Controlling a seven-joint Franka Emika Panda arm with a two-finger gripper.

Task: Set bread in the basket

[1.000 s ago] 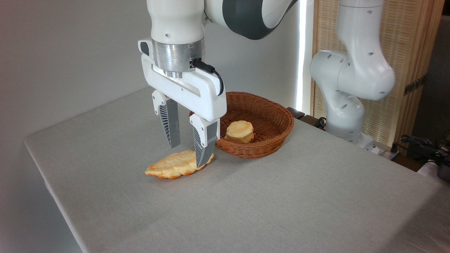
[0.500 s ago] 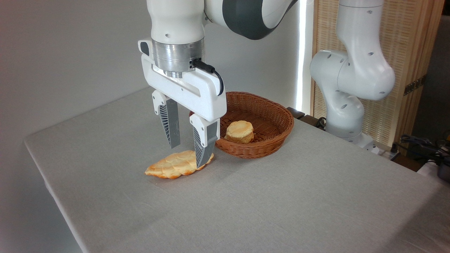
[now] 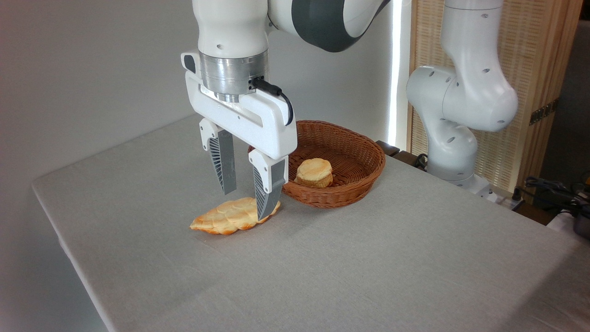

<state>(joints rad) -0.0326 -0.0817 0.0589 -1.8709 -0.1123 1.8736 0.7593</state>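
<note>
Bread lies on my worktop beneath my jaws, spread apart, with the basket just beyond them.

It looks like a robotics lab. A white robot arm is mounted beside a cloth-covered table. Loose cables lie far right.

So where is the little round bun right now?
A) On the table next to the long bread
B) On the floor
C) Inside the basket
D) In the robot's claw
C: the little round bun sits inside the woven basket, while the long bread lies on the table under the open claw.
</note>
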